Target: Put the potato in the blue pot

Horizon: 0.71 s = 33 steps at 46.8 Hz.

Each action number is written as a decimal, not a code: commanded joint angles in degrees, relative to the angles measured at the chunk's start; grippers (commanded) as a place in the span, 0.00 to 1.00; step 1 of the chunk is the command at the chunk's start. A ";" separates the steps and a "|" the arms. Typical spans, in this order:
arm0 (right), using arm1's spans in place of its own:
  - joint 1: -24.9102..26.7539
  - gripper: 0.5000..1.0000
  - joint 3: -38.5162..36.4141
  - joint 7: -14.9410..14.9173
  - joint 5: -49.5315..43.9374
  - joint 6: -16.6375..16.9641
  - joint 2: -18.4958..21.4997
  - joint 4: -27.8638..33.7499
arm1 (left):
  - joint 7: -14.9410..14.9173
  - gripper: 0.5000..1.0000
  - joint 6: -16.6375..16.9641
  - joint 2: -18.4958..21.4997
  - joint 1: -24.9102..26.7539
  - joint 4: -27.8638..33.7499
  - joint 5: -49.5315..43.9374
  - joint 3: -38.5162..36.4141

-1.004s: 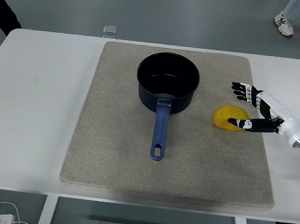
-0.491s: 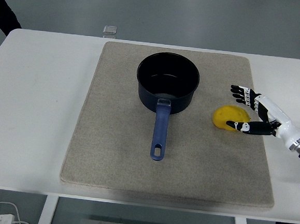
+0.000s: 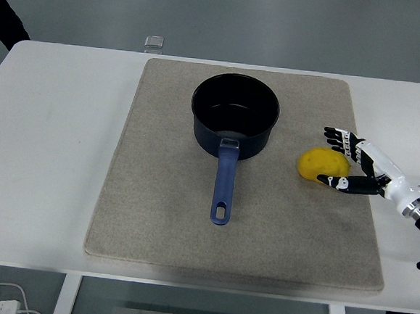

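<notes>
You have the right hand (image 3: 355, 165) reaching in from the 3 o'clock edge with its fingers (image 3: 335, 133) spread and unclenched, cupped around the right side of the potato (image 3: 321, 164) — the thumb lies at the potato's near edge, but nothing is gripped. The potato sits on the beige mat (image 3: 154, 218) at about 4 o'clock from the blue pot (image 3: 235, 115), near it but apart. The pot's handle (image 3: 223, 187) points toward 6 o'clock — all of it on the beige mat.
</notes>
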<state>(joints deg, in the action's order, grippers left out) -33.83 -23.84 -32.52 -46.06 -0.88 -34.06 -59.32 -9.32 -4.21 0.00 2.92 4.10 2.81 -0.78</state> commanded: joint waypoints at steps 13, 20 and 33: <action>0.25 0.59 0.90 -0.35 -0.08 -0.35 -0.12 0.00 | 0.00 0.99 -0.01 0.00 -0.02 -0.05 0.00 0.08; 0.25 0.12 0.90 -0.62 -0.26 -1.06 -0.13 0.00 | 0.00 0.99 -0.01 0.00 -0.02 -0.05 0.00 -0.01; 0.16 0.00 1.87 -0.62 -1.05 -1.23 -0.04 0.08 | 0.00 0.99 -0.01 0.00 -0.02 -0.14 -0.09 -0.01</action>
<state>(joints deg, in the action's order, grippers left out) -33.54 -22.36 -33.19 -46.92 -1.93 -34.13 -59.33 -9.32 -4.23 0.00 2.90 3.99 2.80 -0.76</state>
